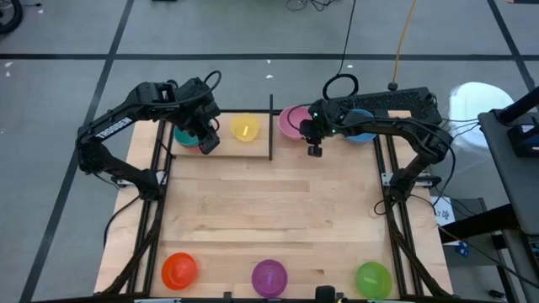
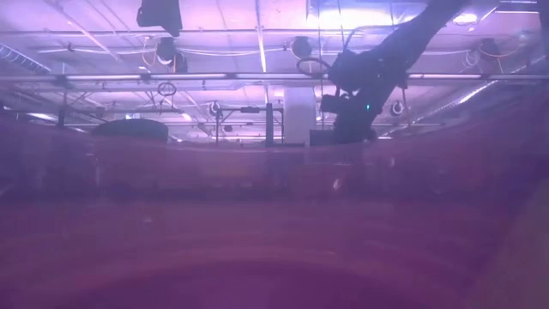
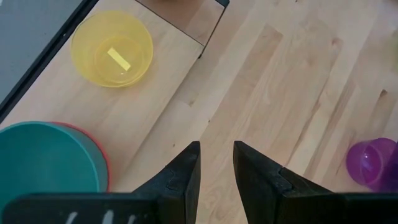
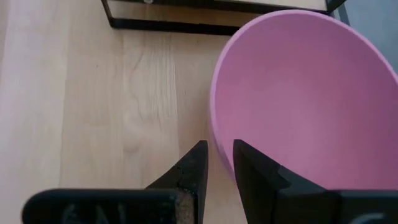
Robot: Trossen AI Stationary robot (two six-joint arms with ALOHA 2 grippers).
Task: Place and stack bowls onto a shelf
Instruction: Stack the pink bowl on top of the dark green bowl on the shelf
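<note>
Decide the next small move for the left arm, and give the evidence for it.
Probably keep the left gripper still where it is. Its fingers are nearly closed on nothing beside the teal bowl, and orange, purple and green bowls remain off the shelf.

The light-wood tabletop [image 1: 269,210] carries orange [image 1: 179,269], purple [image 1: 269,275] and green [image 1: 373,278] plastic bowls along one edge (opposite, the narrow black-framed shelf [image 1: 223,145] holds yellow [image 1: 244,128] and teal bowls, with the pink [image 1: 291,121] one beside it).

Left gripper [image 1: 209,143] nearly closed, empty; right gripper [image 1: 314,151] closing on the pink bowl's rim, arm extended.
</note>
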